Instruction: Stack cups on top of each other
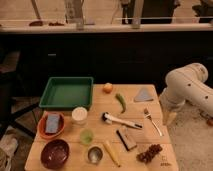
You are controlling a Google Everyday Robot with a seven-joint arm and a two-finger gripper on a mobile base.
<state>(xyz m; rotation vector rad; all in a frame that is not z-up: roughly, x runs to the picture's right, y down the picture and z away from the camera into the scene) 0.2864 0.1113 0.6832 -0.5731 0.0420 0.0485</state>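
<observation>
Nothing stacked yet; step in hand is the reach to the first cup.

Dark red bowl (55, 153) sits at the front-left corner; keep my wrist out of it. White tub (79, 115) is left of centre; the green cup (86, 136) is just in front of it, upright, mouth up. The silver cup (94, 154) is near the front edge, a touch right of the green one and apart from it, also mouth up. A yellow stick-like item (112, 152) lies just right of the silver cup; the brush (120, 121) lies mid-bench.

My gripper (170, 118) hangs off the right edge about midway along, beside the fork (152, 122) and well apart from both cups; can't tell if it's apart or together.

My read on doing it well:
- take the green cup, since plastic should be lighter and less slippery than metal; leave silver as the base
- come in high over the brush and descend straight down; a sideways approach risks clipping the tub or the yellow item
- grip across the rim, gently; thin plastic likely flexes
- lift clear and shift toward the front edge; centre over the silver mouth before lowering
- the sizes look similar, so it may perch rather than nest; release low, not from height
</observation>
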